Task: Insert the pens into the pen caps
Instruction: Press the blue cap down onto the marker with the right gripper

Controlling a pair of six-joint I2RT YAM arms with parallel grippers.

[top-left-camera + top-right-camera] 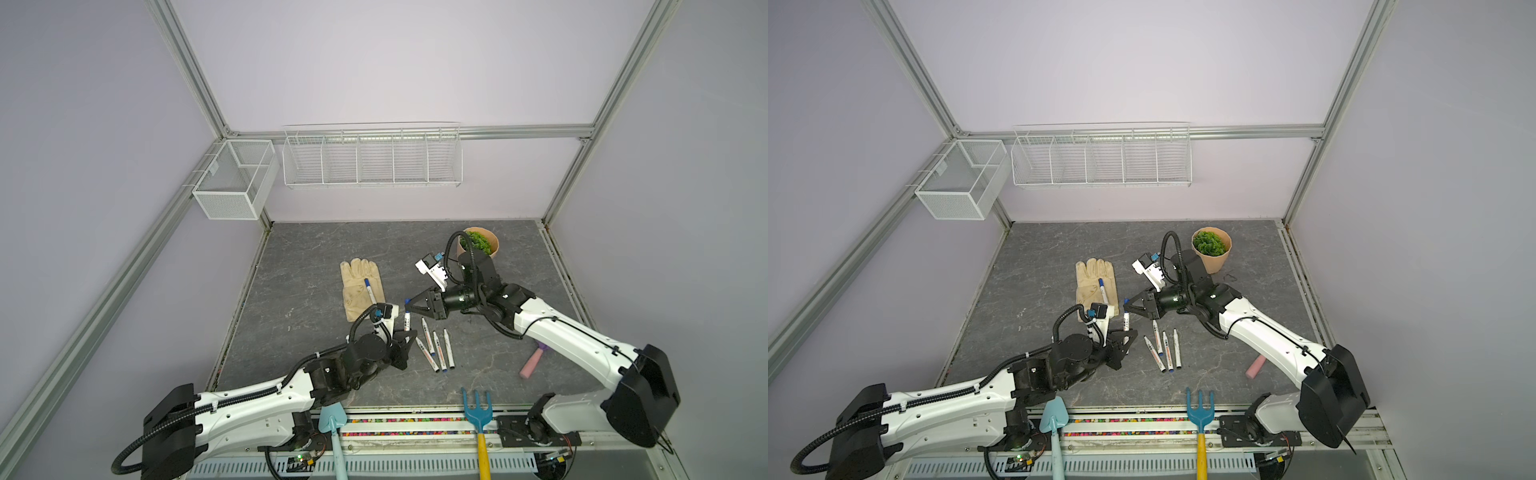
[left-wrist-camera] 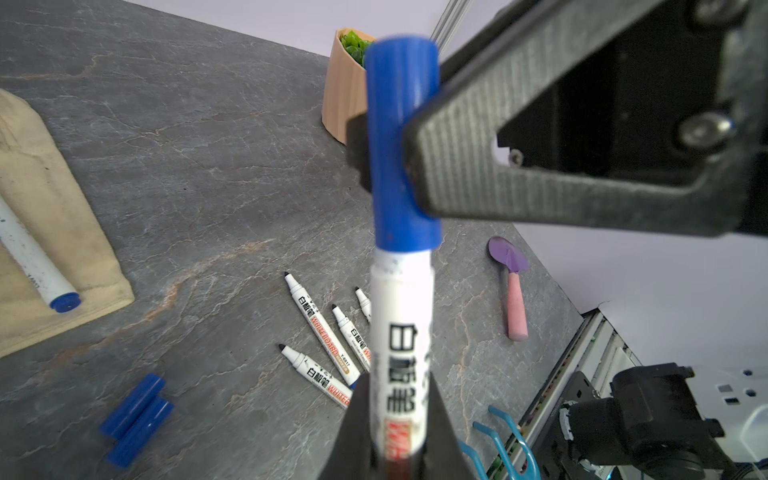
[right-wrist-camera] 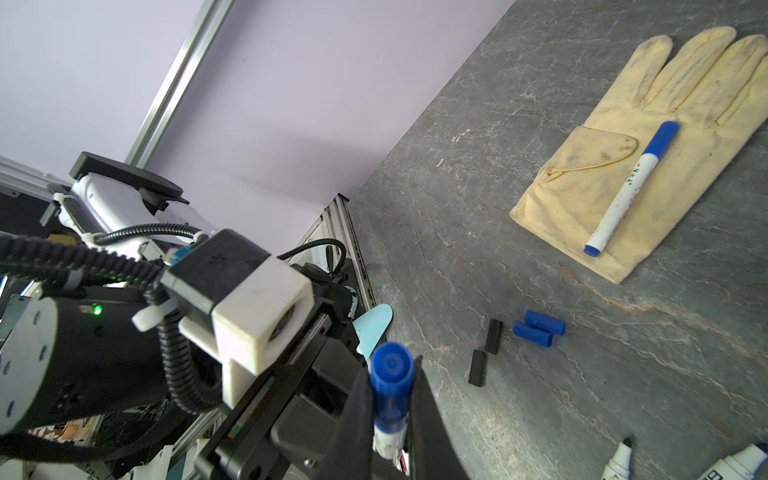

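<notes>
Left gripper (image 1: 406, 337) is pinched on the barrel of the held pen (image 1: 407, 321), above the middle of the table (image 1: 299, 266). In the left wrist view we see its fingers (image 2: 440, 419) clamped on either side of the printed label.

Right gripper (image 1: 408, 306) comes in from the right side and pinches the blue cap (image 2: 401, 141). The cap sits over the pen's tip end, its rim meeting the white barrel. We cannot tell whether it is pushed fully home.

Four bare pens (image 1: 436, 349) lie side by side just right of the left gripper, between the table's middle and its front edge, with their dark tips toward the back edge.

We note a capped pen (image 1: 370, 291) lying across the glove (image 1: 355, 286), a little left of the middle.

Two loose blue caps (image 3: 533, 334) touch each other on bare table near the glove's cuff. Two black caps (image 3: 494, 336) lie just beside them.

A plant pot (image 1: 1214, 262) stands toward the back edge, right of the middle. A pink-handled trowel (image 1: 532, 363) lies toward the right edge. A blue rake (image 1: 477, 409) and a pale blue shovel (image 1: 332, 419) sit at the front edge.
</notes>
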